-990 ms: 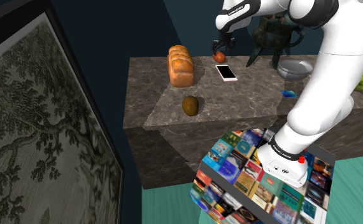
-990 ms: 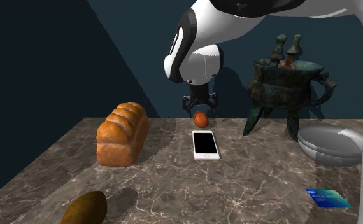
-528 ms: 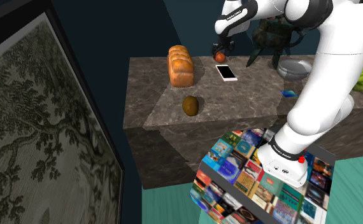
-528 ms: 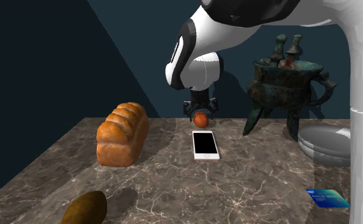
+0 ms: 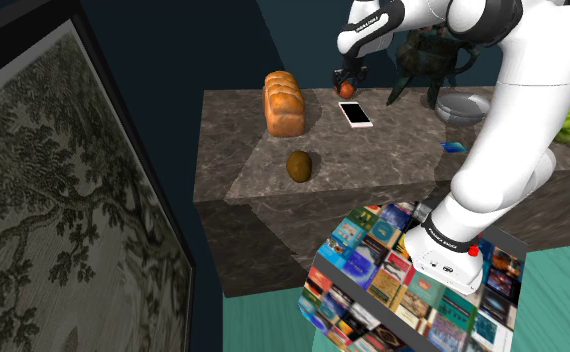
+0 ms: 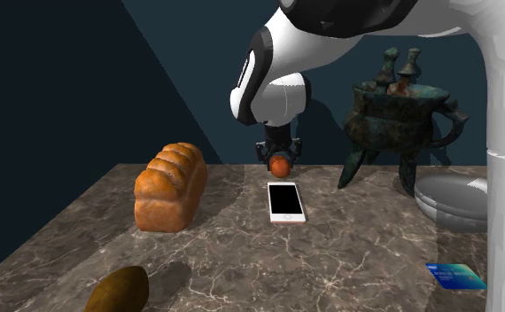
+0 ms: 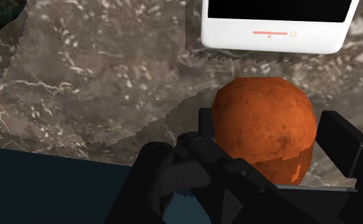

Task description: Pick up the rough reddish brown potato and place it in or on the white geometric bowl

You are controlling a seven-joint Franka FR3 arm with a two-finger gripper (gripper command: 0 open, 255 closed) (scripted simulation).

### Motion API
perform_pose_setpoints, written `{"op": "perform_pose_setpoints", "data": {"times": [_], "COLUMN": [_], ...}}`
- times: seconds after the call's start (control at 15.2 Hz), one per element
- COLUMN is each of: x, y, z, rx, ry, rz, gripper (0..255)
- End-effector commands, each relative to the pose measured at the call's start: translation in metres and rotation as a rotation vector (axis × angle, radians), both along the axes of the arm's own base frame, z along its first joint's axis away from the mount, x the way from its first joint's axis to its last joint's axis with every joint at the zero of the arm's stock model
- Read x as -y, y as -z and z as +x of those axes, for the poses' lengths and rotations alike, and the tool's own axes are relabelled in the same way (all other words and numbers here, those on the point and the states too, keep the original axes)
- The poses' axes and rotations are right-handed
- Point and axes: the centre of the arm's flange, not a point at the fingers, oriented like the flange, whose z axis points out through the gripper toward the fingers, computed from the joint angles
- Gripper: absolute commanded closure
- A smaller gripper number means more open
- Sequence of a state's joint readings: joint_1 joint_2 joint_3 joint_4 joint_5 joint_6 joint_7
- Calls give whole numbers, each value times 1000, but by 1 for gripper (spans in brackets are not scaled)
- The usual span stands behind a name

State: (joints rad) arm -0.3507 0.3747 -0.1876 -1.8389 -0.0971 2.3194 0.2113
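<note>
The reddish-brown potato (image 7: 264, 124) is sitting close to the far edge of the marble counter (image 5: 393, 165), and we are seeing it caught between the 2 black fingers (image 7: 342, 143) of the gripper (image 6: 280, 160). The jaws are standing narrow, pressing on the potato from both sides. We cannot tell whether it is resting on the stone or hanging just above it. The white arm is reaching down to it from above.

Just beside the potato, toward the counter's near edge, a white smartphone (image 6: 286, 201) is lying flat with its black screen up. A loaf of bread (image 5: 283, 103) is standing further along the far edge, toward the shoulder view's left. On the other side, a dark bronze vessel on legs (image 6: 401, 115) is standing by the far edge, and the pale bowl (image 5: 463, 106) is sitting near it, well apart from the potato. A blue card (image 6: 455, 276) is lying flat between the bowl and the near edge. A brown oval fruit or tuber (image 5: 299, 166) is lying close to the near edge, in front of the loaf.
</note>
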Motion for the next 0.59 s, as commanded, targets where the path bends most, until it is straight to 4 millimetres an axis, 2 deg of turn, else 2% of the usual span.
{"op": "perform_pose_setpoints", "data": {"times": [0.0, 0.33, 0.53], "x": [0, 0, 0], "y": [0, 0, -16], "z": [0, 0, 0], "rx": [0, 0, 0], "ry": [0, 0, 0], "rz": [0, 0, 0], "gripper": [255, 255, 255]}}
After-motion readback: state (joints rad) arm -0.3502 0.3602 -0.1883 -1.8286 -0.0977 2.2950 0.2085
